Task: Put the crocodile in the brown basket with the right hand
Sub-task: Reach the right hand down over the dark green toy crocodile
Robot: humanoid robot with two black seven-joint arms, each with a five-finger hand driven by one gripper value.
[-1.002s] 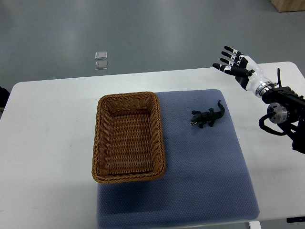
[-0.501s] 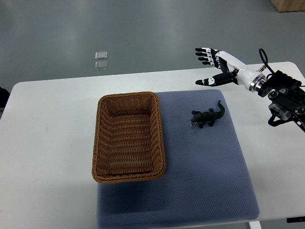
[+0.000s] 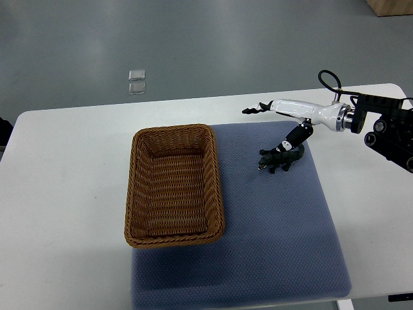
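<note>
A small dark green toy crocodile [image 3: 279,159] lies on the blue-grey mat [image 3: 277,219], right of the brown wicker basket [image 3: 174,186]. The basket holds nothing. My right hand [image 3: 270,126] reaches in from the right edge and hovers just above the crocodile. Its fingers are spread, the thumb [image 3: 290,139] pointing down close to the toy's back and the other fingers [image 3: 255,108] stretched out to the left. It holds nothing. My left arm does not show.
The white table [image 3: 64,194] carries the mat and basket. Two small clear square objects [image 3: 136,81] lie on the grey floor beyond the table's far edge. A wooden object [image 3: 390,6] sits at the top right corner.
My right hand has swung left and down from above the table's far right edge to just over the crocodile. The crocodile and basket have not moved.
</note>
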